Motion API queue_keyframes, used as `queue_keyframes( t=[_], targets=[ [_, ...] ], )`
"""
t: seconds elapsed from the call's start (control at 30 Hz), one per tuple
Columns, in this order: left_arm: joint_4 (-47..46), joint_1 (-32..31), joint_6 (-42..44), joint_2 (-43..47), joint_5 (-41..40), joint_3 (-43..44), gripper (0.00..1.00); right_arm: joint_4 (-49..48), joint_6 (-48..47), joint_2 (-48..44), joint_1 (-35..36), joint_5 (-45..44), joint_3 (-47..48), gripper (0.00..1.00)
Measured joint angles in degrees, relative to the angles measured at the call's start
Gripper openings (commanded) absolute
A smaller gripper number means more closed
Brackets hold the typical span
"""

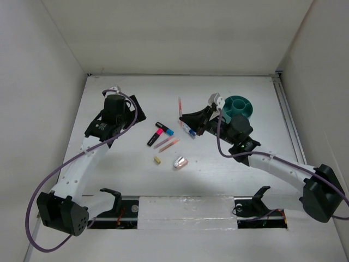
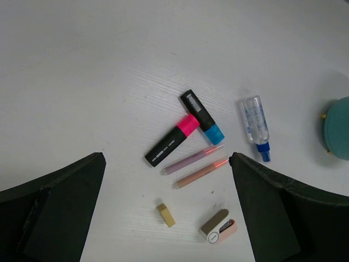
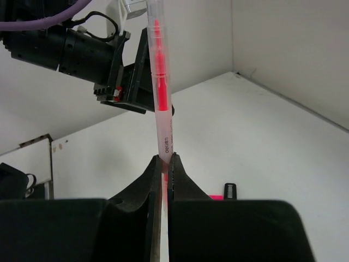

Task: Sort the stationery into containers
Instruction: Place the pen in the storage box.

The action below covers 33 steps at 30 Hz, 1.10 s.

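My right gripper is shut on a thin pink pen that stands upright out of its jaws; from above, this pen is lifted left of the teal divided bowl. My left gripper hangs open above the table with nothing between its fingers. Below it lie a pink-capped marker, a blue-capped marker, a clear blue-capped tube, two thin pink pens, a tan block and a silver-pink piece.
White walls close in the table on the left, back and right. The left arm shows beyond the held pen in the right wrist view. The bowl's edge sits at the right of the left wrist view.
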<state>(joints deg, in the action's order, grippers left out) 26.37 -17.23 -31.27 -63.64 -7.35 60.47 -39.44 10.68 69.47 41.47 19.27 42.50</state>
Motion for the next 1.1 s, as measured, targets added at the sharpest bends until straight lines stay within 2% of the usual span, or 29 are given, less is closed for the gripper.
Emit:
queue_keyframes(
  t=[0.53,0.7,0.87,1.1],
  targets=[
    [0.09,0.00,0.83,0.00,0.02,-0.02,0.99,1.42,-3.08,-3.04,0.20,-0.48,-0.22,0.00],
    [0.04,0.00,0.85,0.00,0.98,-0.28,0.99,3.08,-3.52,-1.79,-0.52,-4.85,0.59,0.00],
    [0.07,0.00,1.11,0.17,2.19,-0.98,0.99,2.97,-3.63,0.74,-5.62,-13.46,1.11,0.00],
    [-0.35,0.00,1.33,1.79,4.63,-2.71,0.99,1.88,-4.39,7.52,-17.35,-18.47,5.77,0.00]
  ],
)
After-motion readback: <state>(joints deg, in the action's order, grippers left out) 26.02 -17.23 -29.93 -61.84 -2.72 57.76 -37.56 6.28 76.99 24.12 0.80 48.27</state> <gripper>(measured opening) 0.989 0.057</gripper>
